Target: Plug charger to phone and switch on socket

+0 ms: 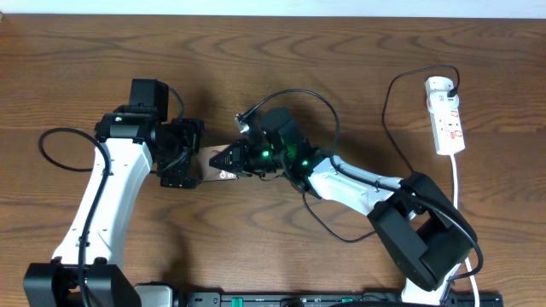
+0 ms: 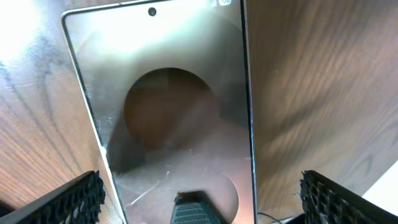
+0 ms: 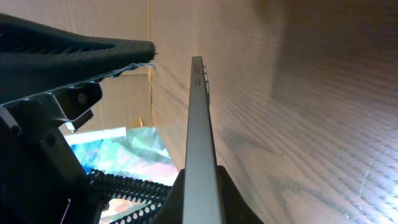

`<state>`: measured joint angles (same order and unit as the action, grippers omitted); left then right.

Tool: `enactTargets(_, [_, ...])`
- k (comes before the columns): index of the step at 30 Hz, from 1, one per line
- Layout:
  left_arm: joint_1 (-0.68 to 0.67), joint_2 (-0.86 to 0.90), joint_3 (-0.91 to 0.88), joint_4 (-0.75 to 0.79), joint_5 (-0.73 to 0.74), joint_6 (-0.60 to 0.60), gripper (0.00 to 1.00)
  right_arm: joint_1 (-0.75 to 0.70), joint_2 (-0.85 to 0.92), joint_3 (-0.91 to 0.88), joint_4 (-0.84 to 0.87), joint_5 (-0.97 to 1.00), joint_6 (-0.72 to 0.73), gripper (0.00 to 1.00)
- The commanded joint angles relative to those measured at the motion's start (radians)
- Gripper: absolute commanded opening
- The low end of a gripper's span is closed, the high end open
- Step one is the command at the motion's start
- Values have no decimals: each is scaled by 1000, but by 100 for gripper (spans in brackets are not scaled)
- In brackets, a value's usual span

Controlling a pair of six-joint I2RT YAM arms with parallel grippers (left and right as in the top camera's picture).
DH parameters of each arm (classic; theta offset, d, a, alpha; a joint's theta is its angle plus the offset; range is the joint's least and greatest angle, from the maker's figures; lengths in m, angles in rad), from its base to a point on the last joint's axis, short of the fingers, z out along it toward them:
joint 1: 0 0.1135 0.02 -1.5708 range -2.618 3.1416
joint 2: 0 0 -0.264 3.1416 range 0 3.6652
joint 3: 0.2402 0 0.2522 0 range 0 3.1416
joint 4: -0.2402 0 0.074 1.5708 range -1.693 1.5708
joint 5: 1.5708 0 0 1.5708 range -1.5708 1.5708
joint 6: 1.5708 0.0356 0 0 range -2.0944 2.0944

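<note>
Phone [image 2: 180,124] between wide-spread left fingers [image 2: 68,200], not touching; right fingers [image 3: 239,208] clamped on phone's edge.

A brown wooden table [image 1: 256,77] (grain running lengthwise) fills the view; beyond the table's far edge lies a pale strip [image 1: 256,7].

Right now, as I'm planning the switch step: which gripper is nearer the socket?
Right. The right gripper, shut on the phone, sits mid-table, to the left of the socket. The left gripper, open, is farther left, beyond the phone.
</note>
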<state>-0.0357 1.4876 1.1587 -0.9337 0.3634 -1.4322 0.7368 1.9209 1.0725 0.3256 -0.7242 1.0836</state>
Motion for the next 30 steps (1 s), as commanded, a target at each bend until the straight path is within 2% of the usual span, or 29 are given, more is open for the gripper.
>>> enactTargets(1, [0, 8, 27, 24, 7, 57, 95, -23, -4, 12, 10, 16, -18, 1])
enactTargets(9, [0, 8, 27, 77, 75, 73, 95, -51, -4, 12, 2, 54, -18, 1])
enactTargets(17, [0, 8, 27, 192, 175, 149, 95, -102, -4, 12, -5, 110, 3, 1])
enactTargets(30, [0, 8, 27, 263, 180, 188, 95, -203, -4, 12, 0, 138, 122, 1])
